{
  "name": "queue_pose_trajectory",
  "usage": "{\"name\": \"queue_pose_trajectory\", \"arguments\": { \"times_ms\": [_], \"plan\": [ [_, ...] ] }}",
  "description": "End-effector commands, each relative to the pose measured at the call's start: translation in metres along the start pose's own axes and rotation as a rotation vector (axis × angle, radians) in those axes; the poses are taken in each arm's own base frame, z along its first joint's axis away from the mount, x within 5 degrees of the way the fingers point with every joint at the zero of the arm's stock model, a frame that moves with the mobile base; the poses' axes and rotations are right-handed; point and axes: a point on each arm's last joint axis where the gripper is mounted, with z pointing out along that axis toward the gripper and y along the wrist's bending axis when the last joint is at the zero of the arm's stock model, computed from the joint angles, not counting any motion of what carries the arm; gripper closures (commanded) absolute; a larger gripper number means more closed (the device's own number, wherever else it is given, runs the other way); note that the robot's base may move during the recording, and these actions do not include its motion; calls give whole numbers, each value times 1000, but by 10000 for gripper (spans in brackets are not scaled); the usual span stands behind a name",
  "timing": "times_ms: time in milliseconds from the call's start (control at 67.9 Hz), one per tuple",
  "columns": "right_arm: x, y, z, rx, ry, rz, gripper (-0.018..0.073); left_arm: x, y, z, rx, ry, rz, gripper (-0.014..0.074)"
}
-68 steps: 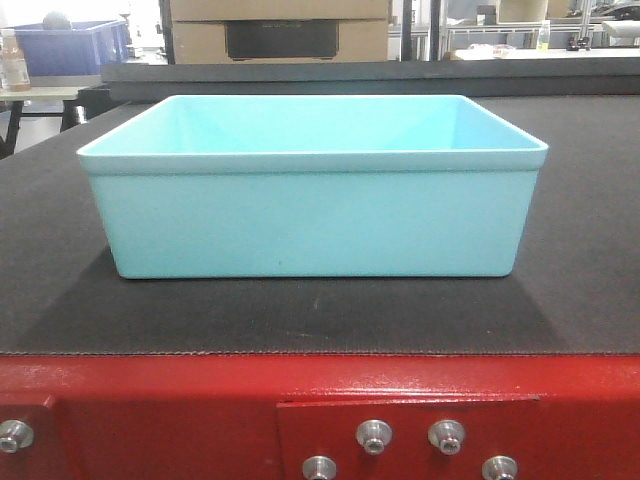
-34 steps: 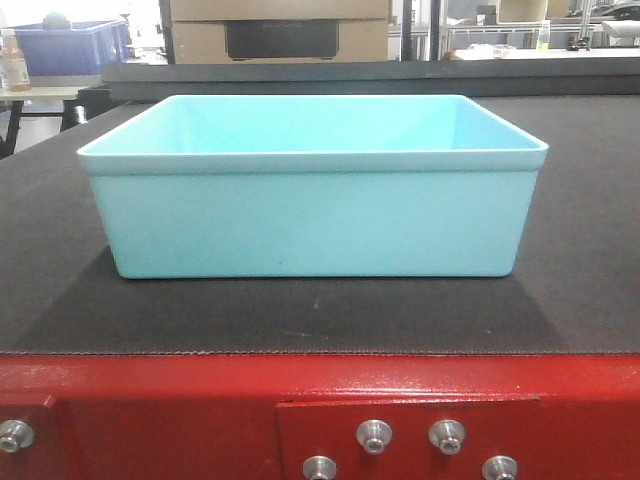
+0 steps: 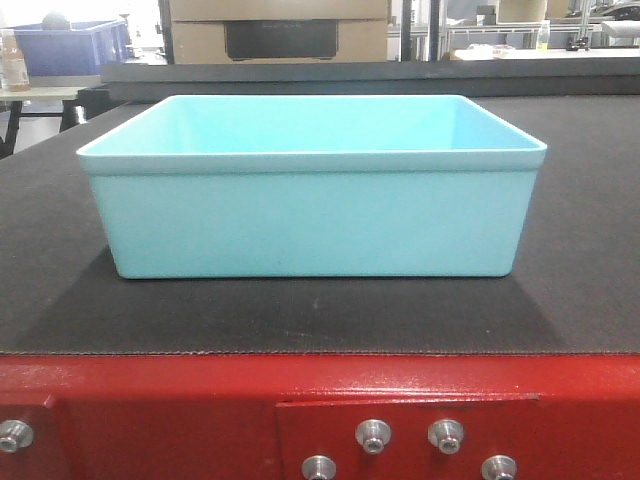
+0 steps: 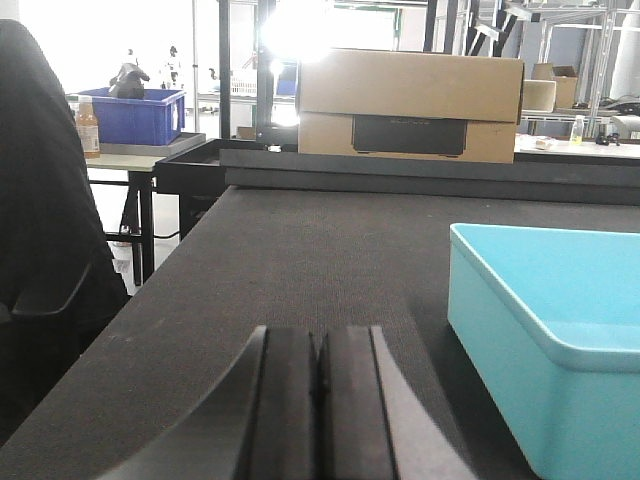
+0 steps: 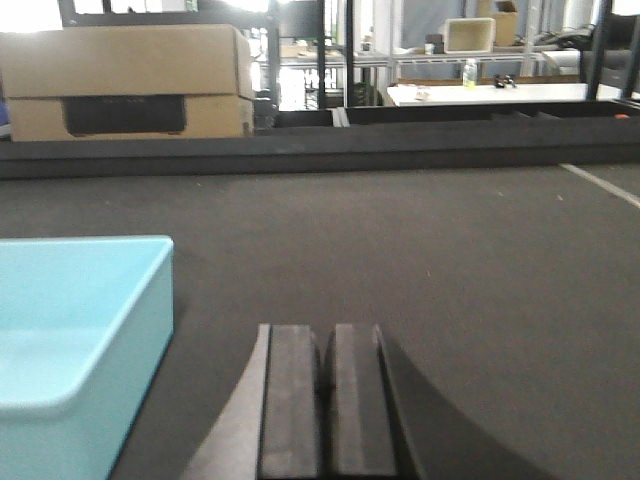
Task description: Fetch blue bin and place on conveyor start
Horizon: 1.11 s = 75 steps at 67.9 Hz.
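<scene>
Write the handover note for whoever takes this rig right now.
Left gripper: shut, empty, low over the belt, left of the bin.
Right gripper: shut, empty, right of the bin.
Light turquoise rectangular plastic bin: upright and empty on the dark textured conveyor belt, just behind the red metal end frame.
Done: bin placed and released.
Left: apparently nothing except pulling the arms clear.

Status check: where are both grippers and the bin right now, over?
Left gripper shut, empty, left of the blue bin. Right gripper shut, empty, right of it. Bin upright on conveyor start, behind the red frame. Nothing blocking.
</scene>
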Motion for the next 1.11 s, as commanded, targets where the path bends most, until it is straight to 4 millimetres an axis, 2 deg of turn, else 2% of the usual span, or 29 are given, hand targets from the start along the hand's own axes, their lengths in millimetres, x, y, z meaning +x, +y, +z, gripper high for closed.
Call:
{"name": "queue_pose_trajectory", "arguments": {
  "times_ms": [0, 147, 206, 1090],
  "plan": [
    [18, -2, -5, 13, -25, 3, 712, -3, 0, -1, -1, -30, -7, 707],
    [50, -4, -6, 15, -12, 3, 712, -3, 0, -1, -1, -30, -7, 707],
    [47, -4, -6, 15, -54, 3, 712, -3, 0, -1, -1, -30, -7, 707],
    [51, -5, -6, 15, -18, 4, 712, -3, 0, -1, -1, -30, -7, 707]
  ]
}}
